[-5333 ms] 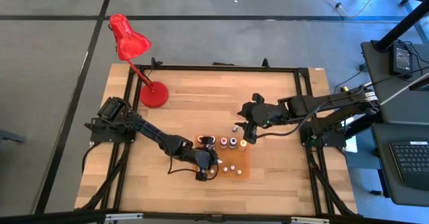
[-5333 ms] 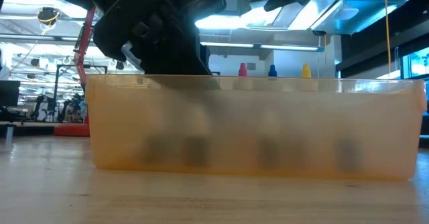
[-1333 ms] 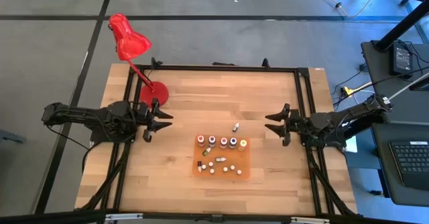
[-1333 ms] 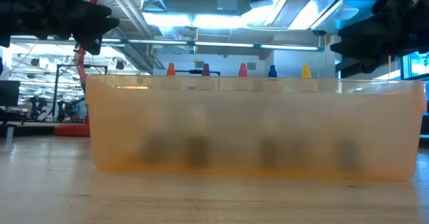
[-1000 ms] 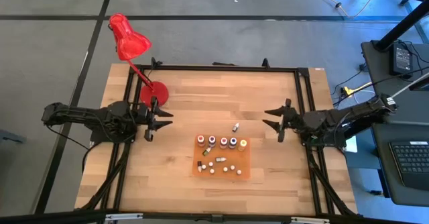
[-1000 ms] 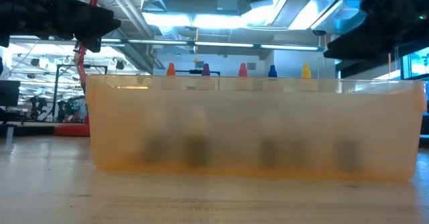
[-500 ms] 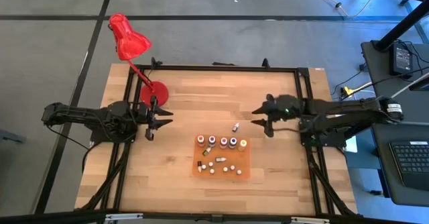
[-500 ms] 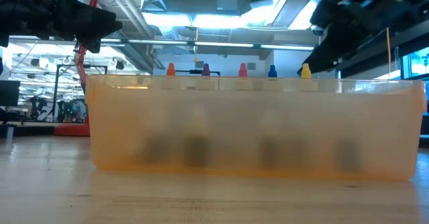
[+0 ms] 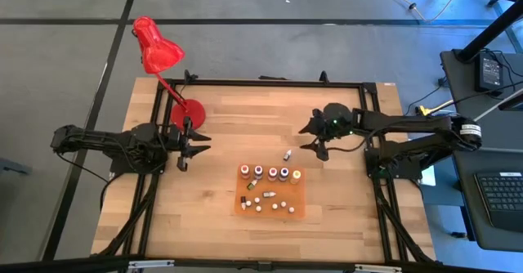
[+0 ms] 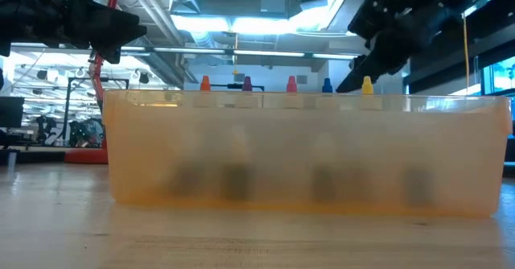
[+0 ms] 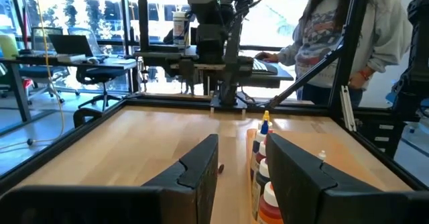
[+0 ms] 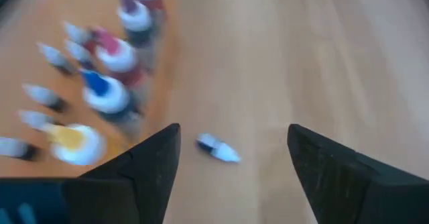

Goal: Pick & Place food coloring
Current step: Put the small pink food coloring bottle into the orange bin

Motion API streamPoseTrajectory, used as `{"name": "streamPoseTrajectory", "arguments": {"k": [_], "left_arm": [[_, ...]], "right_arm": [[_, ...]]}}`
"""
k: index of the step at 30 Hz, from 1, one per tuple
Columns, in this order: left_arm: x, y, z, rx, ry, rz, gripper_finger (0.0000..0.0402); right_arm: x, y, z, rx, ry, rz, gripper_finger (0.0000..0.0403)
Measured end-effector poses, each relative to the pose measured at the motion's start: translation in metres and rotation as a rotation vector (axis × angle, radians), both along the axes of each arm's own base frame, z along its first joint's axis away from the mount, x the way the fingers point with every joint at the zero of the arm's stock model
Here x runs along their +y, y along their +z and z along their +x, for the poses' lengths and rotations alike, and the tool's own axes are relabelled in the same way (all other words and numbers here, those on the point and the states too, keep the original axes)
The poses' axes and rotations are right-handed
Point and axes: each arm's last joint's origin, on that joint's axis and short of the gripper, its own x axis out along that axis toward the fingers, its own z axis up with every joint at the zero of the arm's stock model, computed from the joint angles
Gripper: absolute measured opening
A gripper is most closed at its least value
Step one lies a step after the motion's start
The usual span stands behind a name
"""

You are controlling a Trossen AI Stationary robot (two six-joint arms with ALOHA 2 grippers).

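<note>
Several food coloring bottles (image 9: 272,173) stand in an orange tray (image 9: 298,203): a row with coloured caps along its far side, small white-capped droppers (image 9: 274,205) nearer. One small white-capped bottle (image 9: 287,154) lies on its side on the wood just beyond the tray's far edge; the right wrist view shows this stray bottle (image 12: 218,148) too. My right gripper (image 9: 313,141) hangs open above the table, right of that bottle, touching nothing. My left gripper (image 9: 196,142) waits open near the left edge.
A red desk lamp (image 9: 159,52) has its base (image 9: 188,115) on the far left of the table. A black frame (image 9: 270,83) runs round the table's edges. A person (image 11: 348,29) stands beyond the right side. Bare wood (image 9: 245,118) lies between the grippers.
My right gripper has come down lower over the table, ending close to the stray bottle lying beyond the tray. Its fingers have stayed open. The bottles and tray have kept their places.
</note>
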Motion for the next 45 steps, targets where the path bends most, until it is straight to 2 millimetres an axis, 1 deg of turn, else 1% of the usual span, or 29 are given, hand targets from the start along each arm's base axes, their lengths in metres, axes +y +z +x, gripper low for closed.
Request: {"name": "streamPoseTrajectory", "arguments": {"k": [4, 8, 13, 15, 18, 22, 28, 34, 39, 45], "left_arm": [[0.0, 0.0, 0.0, 0.0, 0.0, 0.0, 0.0123], [0.0, 0.0, 0.0, 0.0, 0.001, 0.0, 0.0125], [0.0, 0.0, 0.0, 0.0, 0.002, 0.0, 0.0123], [0.0, 0.0, 0.0, 0.0, 0.002, 0.0, 0.0122], [0.0, 0.0, 0.0, 0.0, 0.002, 0.0, 0.0123], [0.0, 0.0, 0.0, 0.001, 0.002, -0.001, 0.0125], [0.0, 0.0, 0.0, 0.001, 0.002, -0.001, 0.0121], [0.0, 0.0, 0.0, 0.001, 0.003, -0.003, 0.012], [0.0, -0.001, 0.0, 0.013, 0.003, -0.003, 0.0123], [0.0, -0.004, 0.0, 0.04, 0.006, -0.003, 0.012]], "right_arm": [[-0.005, -0.011, 0.007, 0.042, 0.026, -0.107, 0.0277], [-0.012, -0.03, 0.019, 0.087, 0.051, -0.109, 0.0277], [-0.018, -0.055, 0.031, 0.142, 0.153, -0.165, 0.0276], [-0.019, -0.064, 0.034, 0.155, 0.189, -0.169, 0.0271], [-0.02, -0.075, 0.039, 0.148, 0.25, -0.129, 0.0261], [-0.02, -0.089, 0.044, 0.155, 0.315, -0.157, 0.0248], [-0.021, -0.1, 0.051, 0.11, 0.396, -0.197, 0.024], [-0.021, -0.108, 0.052, 0.115, 0.483, -0.262, 0.024], [-0.022, -0.116, 0.054, 0.112, 0.511, -0.265, 0.0239], [-0.021, -0.117, 0.054, 0.108, 0.517, -0.258, 0.0237]]}}
